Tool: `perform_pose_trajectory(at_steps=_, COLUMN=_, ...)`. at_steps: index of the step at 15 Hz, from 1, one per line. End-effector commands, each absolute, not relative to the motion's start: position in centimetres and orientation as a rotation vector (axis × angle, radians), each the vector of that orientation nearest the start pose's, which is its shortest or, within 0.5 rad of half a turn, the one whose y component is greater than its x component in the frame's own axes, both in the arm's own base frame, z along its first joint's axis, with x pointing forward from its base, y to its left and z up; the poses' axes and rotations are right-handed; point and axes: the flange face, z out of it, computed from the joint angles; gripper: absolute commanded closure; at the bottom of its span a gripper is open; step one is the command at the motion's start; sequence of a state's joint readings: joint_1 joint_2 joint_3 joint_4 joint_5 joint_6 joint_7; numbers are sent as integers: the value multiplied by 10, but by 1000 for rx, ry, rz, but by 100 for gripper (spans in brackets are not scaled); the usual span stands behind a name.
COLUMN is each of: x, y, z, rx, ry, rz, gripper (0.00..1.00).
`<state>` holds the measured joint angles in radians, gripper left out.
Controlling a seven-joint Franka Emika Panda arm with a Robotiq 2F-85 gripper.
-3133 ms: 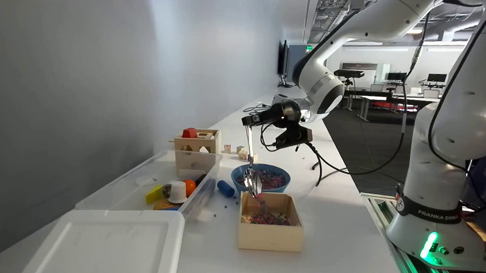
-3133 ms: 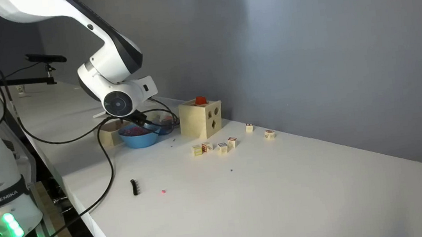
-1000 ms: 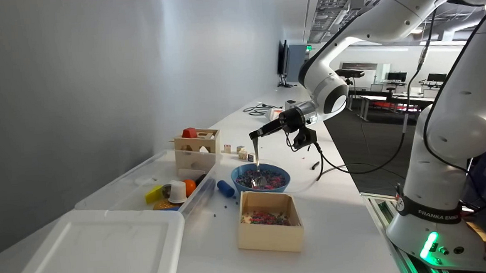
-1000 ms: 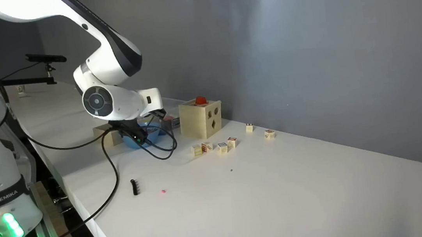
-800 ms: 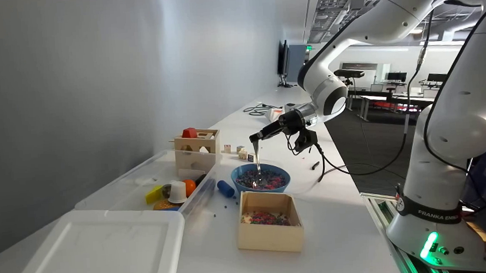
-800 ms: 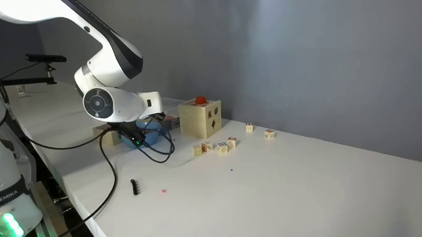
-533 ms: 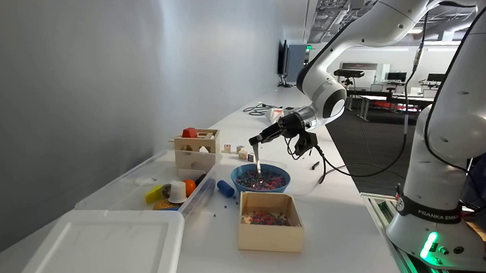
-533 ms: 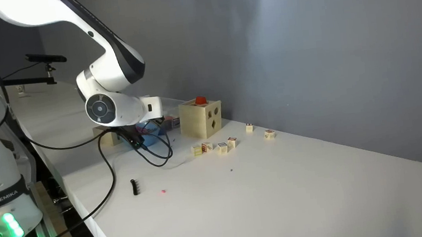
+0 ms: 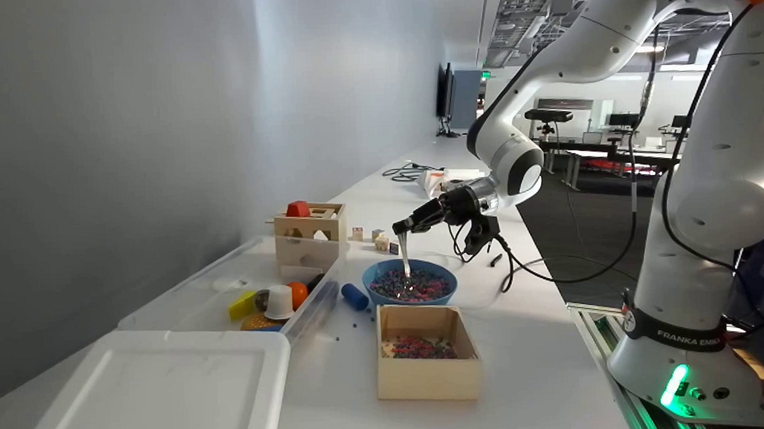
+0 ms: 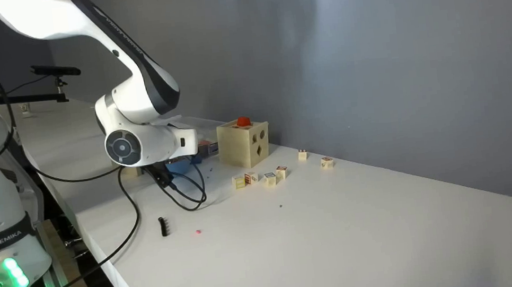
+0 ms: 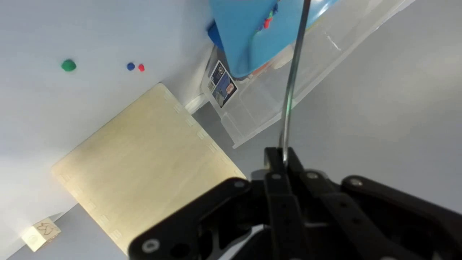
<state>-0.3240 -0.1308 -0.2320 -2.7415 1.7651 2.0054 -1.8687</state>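
Observation:
My gripper (image 9: 401,229) is shut on the upper end of a metal spoon (image 9: 405,251). The spoon points down into a blue bowl (image 9: 378,267), its head partly sunk in small red and dark beads (image 9: 433,284). Close in front of the bowl stands an open wooden box (image 9: 428,379) with similar beads spread on its floor. In the wrist view the gripper (image 11: 283,159) pinches the thin spoon handle (image 11: 294,72), and the bowl's side (image 11: 245,47) shows at the top. Behind the arm (image 10: 151,142), the gripper is hidden and little of the bowl (image 10: 178,167) appears.
A clear bin (image 9: 204,305) of toys stands beside the wall, a white lid (image 9: 169,395) before it. Near the bowl lie a blue cylinder (image 9: 355,296) and loose beads. A wooden shape cube (image 10: 237,148) and several letter blocks (image 10: 270,178) stand beyond. A cable (image 10: 202,187) loops from the wrist.
Three seconds ago the spoon was pouring beads into the wooden box. It has since moved back to the bowl and sunk deeper into the beads. Box and bowl have shifted slightly.

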Motion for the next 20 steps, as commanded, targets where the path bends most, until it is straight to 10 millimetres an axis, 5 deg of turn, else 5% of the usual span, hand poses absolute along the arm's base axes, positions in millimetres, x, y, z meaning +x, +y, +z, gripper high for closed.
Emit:
perform_pose_trajectory(at_steps=1, x=353, y=-151, z=256, rx=-1975, ry=171, rz=-1178, gripper=99)
perform_pose_trajectory(at_steps=20, x=343, y=-174, z=266, rx=-1793, ry=221, rz=-1245, gripper=99)
